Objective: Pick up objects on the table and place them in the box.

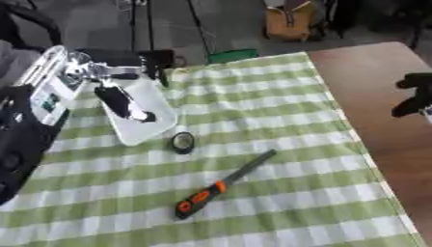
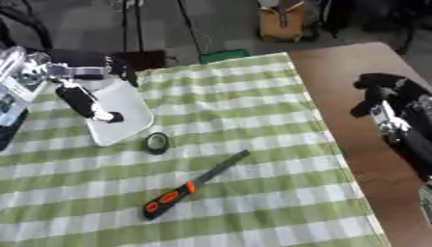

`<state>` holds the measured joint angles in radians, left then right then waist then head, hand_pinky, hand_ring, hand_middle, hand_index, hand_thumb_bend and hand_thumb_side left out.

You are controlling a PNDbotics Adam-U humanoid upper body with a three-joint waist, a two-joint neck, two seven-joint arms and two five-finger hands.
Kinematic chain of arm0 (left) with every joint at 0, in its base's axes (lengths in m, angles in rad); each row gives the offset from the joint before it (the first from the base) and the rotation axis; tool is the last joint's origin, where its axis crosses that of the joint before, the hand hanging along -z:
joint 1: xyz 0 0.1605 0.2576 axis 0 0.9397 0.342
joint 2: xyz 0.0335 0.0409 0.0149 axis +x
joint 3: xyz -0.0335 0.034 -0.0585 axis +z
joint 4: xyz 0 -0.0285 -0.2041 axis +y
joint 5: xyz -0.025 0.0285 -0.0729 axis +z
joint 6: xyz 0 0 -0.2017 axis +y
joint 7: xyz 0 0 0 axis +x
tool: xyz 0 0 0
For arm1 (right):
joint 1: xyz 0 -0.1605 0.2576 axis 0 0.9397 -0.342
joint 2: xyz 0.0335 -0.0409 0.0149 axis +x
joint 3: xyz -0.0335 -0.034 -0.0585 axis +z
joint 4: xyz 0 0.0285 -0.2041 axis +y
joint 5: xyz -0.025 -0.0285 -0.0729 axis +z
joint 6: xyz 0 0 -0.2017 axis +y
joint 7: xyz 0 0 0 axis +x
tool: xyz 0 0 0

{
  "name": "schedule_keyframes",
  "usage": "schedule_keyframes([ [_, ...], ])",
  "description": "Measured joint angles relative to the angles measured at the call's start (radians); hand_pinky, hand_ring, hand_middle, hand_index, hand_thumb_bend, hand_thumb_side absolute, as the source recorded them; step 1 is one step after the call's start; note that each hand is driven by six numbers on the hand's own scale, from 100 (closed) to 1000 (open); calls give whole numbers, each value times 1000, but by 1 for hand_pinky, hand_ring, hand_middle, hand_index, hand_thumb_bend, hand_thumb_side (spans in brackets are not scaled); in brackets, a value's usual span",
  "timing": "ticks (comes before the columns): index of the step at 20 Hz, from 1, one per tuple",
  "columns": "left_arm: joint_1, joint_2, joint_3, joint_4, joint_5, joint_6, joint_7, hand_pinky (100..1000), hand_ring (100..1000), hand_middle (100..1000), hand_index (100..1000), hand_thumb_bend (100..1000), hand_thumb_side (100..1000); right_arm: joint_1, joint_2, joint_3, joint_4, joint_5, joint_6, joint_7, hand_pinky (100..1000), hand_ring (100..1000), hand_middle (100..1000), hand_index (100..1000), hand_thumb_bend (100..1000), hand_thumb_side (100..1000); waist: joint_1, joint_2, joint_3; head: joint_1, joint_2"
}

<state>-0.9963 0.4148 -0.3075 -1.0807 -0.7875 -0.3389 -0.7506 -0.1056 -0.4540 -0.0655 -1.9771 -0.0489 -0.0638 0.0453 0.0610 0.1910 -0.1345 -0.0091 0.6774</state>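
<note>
Nearest the camera lies a file (image 1: pixel 221 185) with an orange-and-black handle and a grey blade, set diagonally on the green-and-white checked tablecloth (image 1: pixel 278 120), its handle toward the near left and its blade tip pointing to the far right. Just beyond the blade, well clear of it, sits a small black roll of tape (image 1: pixel 182 143), standing apart on the cloth.

Beside the roll, to the far left, is the white box (image 1: pixel 160 108), a shallow tray-like container whose near corner comes close to the roll without touching it. Over the box hangs the left hand (image 1: pixel 122 103), black, with fingers pointing down into the tray; a dark tip shows at their end against the white, and the fingers are spread wide open. The silver-and-black left arm (image 1: pixel 59 77) reaches in from the upper left.

The right hand (image 2: pixel 380 94) shows at the right edge over bare wood, dark and hanging above the table, well apart from every object; its fingers look curled, though their exact set is unclear.

The cloth covers most of the table, leaving a strip of brown wooden tabletop (image 1: pixel 380 96) bare along the right side. Beyond the far edge is a dark grey floor, with thin black stands (image 1: pixel 139 24), a green object (image 1: pixel 232 55) at the table's far edge, and a tan bag (image 1: pixel 291 21) on the floor.
</note>
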Motion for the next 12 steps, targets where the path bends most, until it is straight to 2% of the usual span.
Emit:
schedule_keyframes([
  [4,0,-52,10,85,-70,-38,34,951,888,894,882,494,411,-2,0,5,0,0,-1,3,582,542,706,788,180,620,0,3,-9,6,0],
  [9,1,-87,23,152,-107,-64,51,955,891,893,883,507,451,-8,0,5,0,0,-1,5,583,542,707,789,183,620,0,7,-14,8,0],
  [10,1,-91,24,159,-111,-67,53,960,892,893,880,587,498,-8,0,5,0,0,-1,5,583,542,707,789,186,620,0,7,-14,8,0],
  [11,1,-92,25,165,-112,-68,55,964,893,892,878,505,455,-8,0,5,0,0,-1,6,583,542,707,789,186,620,0,7,-14,8,0],
  [12,1,-92,26,169,-113,-69,55,964,893,892,878,505,455,-8,0,5,0,0,-1,6,583,542,707,789,186,620,0,7,-15,8,0],
])
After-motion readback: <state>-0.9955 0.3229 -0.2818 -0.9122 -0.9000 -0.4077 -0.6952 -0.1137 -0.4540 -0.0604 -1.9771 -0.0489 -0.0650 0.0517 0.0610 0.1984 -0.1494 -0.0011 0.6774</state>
